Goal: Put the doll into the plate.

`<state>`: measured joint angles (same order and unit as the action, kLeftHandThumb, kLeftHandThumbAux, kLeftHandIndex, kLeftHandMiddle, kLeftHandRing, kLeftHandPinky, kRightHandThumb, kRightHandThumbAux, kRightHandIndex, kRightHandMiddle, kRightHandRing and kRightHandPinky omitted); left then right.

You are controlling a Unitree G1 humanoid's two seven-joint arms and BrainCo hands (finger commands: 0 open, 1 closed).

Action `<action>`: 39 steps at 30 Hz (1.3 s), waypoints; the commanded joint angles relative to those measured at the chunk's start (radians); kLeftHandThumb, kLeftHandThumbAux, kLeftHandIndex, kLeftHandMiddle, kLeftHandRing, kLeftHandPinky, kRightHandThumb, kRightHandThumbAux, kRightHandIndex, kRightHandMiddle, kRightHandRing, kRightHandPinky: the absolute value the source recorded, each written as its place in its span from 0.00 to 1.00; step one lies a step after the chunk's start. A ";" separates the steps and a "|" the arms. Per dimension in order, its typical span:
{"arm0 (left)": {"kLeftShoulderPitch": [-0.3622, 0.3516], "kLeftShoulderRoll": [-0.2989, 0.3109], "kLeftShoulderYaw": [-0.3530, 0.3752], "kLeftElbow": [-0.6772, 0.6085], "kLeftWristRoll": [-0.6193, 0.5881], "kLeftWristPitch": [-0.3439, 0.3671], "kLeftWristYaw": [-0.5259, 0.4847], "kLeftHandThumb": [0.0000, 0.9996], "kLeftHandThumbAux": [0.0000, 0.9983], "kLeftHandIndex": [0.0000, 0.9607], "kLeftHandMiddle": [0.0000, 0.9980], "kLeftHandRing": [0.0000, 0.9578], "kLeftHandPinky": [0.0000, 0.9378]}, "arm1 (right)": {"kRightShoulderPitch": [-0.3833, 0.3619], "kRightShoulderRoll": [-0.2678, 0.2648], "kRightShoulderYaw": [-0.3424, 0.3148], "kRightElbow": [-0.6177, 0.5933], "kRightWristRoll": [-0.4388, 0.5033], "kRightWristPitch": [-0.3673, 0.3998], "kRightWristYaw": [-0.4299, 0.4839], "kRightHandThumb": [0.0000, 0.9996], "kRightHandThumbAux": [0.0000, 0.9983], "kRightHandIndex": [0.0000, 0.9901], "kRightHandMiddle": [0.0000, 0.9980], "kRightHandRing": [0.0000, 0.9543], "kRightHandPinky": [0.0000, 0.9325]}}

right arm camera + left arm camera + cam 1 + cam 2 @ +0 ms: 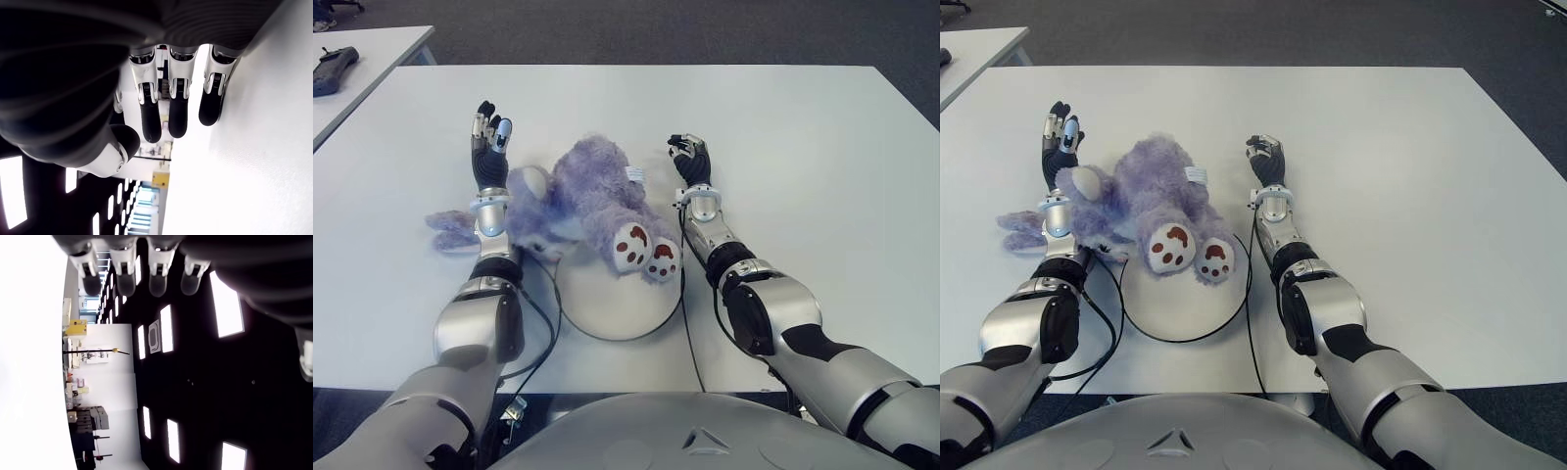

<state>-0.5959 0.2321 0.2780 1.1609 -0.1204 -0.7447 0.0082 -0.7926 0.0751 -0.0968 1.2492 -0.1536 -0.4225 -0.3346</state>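
A fluffy purple doll [592, 191] lies face down on the white table [803, 147], its white-soled feet [646, 250] over the far rim of the round white plate [617, 304]. Head and body lie beyond the plate on the table. My left hand [489, 125] stands just left of the doll's head with fingers [122, 269] stretched out, holding nothing. One purple limb [450, 230] sticks out past my left wrist. My right hand [688, 149] shows just right of the doll, its fingers [178, 107] relaxed and empty.
Thin black cables [690, 333] run from both wrists along the plate's dark rim toward the table's near edge. A second table at the far left carries a black device [333, 69]. Bare tabletop spreads right of my right arm and beyond the doll.
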 commanded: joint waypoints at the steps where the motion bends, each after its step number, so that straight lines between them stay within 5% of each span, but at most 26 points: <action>1: 0.251 -0.164 -0.021 0.158 0.035 0.068 0.046 0.00 0.39 0.00 0.02 0.00 0.00 | 0.213 0.118 -0.007 0.115 0.011 0.085 0.010 0.70 0.74 0.41 0.26 0.23 0.21; 39: 0.271 -0.130 -0.039 0.170 0.061 0.122 0.054 0.00 0.42 0.00 0.02 0.00 0.00 | 0.215 0.132 0.009 0.116 0.005 0.085 0.007 0.70 0.73 0.41 0.23 0.20 0.19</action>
<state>-0.5943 0.2321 0.2641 1.1607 -0.0979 -0.7427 0.0473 -0.7903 0.0750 -0.0848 1.2487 -0.1552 -0.4301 -0.3331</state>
